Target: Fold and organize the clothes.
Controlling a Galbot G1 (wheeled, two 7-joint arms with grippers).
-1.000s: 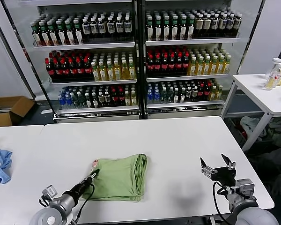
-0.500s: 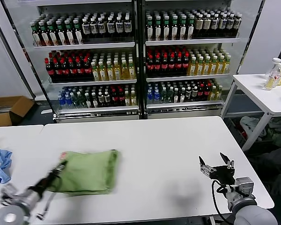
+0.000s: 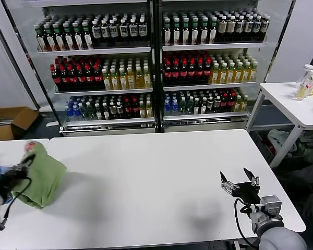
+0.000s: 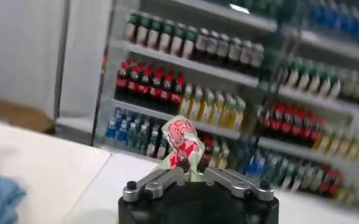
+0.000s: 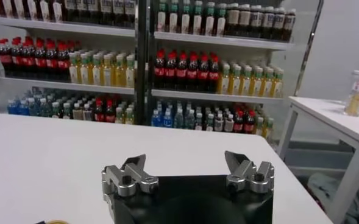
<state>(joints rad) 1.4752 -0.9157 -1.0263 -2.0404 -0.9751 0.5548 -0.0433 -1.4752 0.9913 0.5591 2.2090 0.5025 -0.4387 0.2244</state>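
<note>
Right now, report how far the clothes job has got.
Folding looks done: the green shirt is a compact bundle. In hand: the left pincer grips it at the table's left edge. Left: carrying it raised. The right pincer waits open.

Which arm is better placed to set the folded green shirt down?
Left. The left hand already grips the shirt at the table's left edge; the open right hand waits far right.

Shelving: glass-fronted bottle racks [image 3: 156, 67] lined the back wall.
Tables: a white worktable [image 3: 161, 182] stood in front, a side table [image 3: 297, 107] right.
Floor: a cardboard box [image 3: 10, 122] sat left.
</note>
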